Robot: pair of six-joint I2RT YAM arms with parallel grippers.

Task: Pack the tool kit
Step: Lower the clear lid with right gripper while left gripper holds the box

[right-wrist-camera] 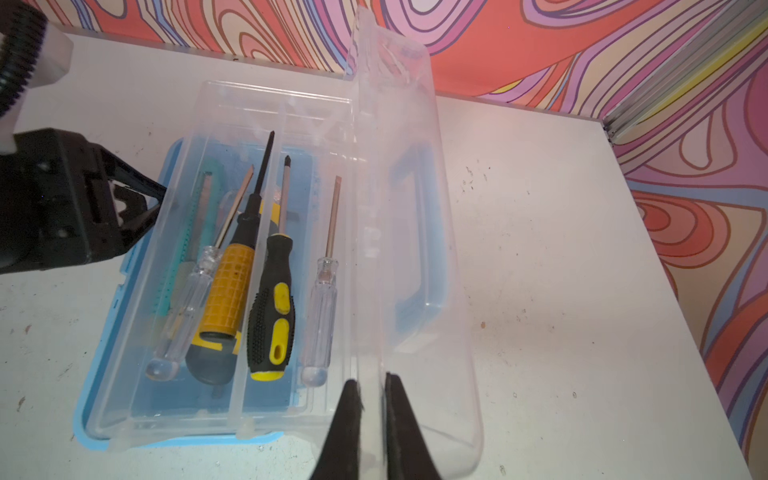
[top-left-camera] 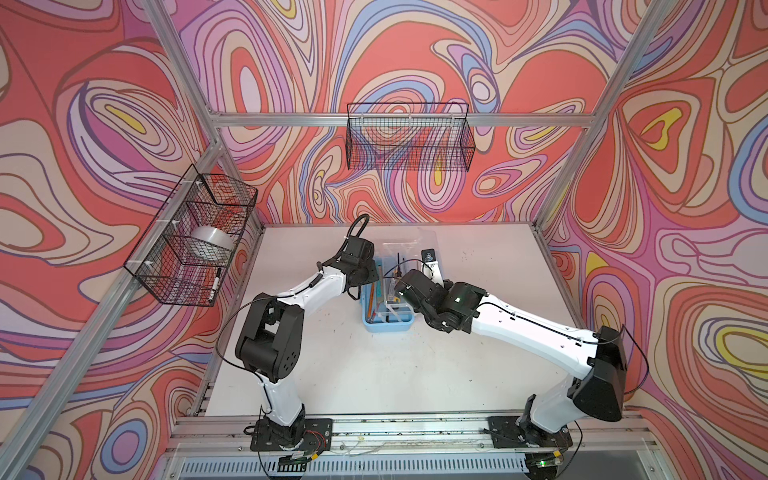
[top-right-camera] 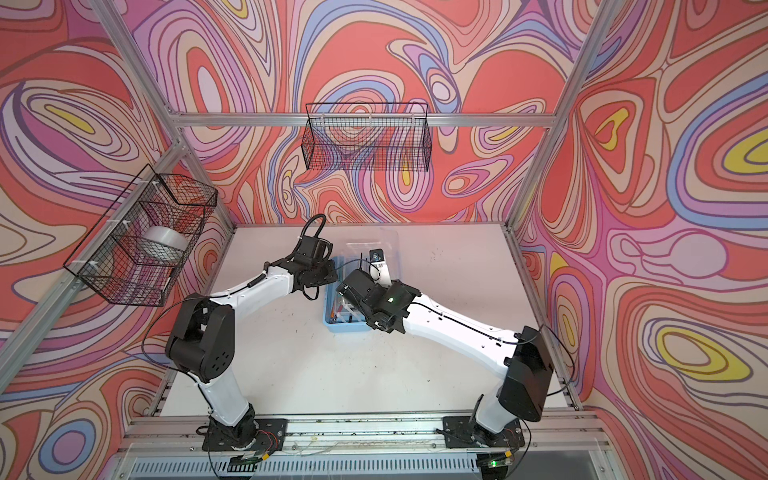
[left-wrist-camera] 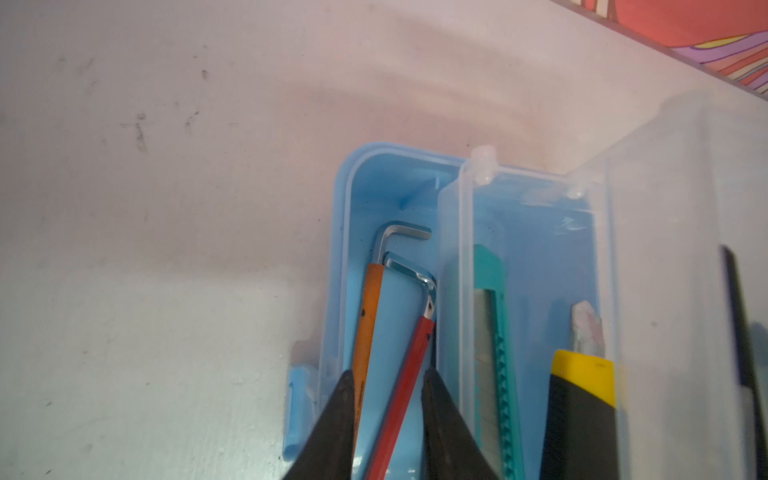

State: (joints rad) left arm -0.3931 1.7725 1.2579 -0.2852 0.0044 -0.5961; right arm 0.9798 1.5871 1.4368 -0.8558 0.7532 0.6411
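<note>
lid held up, hex keys going into the side slot

tool kit (top-left-camera: 388,328) sits on the bench (top-left-camera: 374,374), past the middle toward the far side, long axis running near to far, between the two arms.

right hand (right-wrist-camera: 371,380): closed tight on the near end of the clear lid (right-wrist-camera: 436,395), one finger on each face. the lid stands up along the case's right side. judged reason: it keeps the lid from dropping while the other arm works inside.

left hand (left-wrist-camera: 387,374): jaws part-way apart, above the left strip of the blue base, over the shafts of the orange hex key (left-wrist-camera: 368,324) and the red hex key (left-wrist-camera: 411,361). blue shows between the red key and one finger, so it does not read as a grip. both keys lie lengthwise, bends at the far end.

contents:
- clear tray (right-wrist-camera: 274,95) fills the rest of the base and leaves only that strip free, which is likely why the keys go there.
- in the tray: orange-handled screwdriver (right-wrist-camera: 228,286), black-and-yellow screwdriver (right-wrist-camera: 272,316), two clear-handled screwdrivers (right-wrist-camera: 187,299) (right-wrist-camera: 324,307).
- seen through the tray, apparently under it: teal knife (left-wrist-camera: 494,291), yellow-and-black knife (left-wrist-camera: 582,395).
- left wall basket (top-left-camera: 174,270): tape roll (top-left-camera: 210,243), marker (top-left-camera: 214,284).
- far wall basket (top-left-camera: 409,141): nothing visible in it.

lid not yet shut.
</note>
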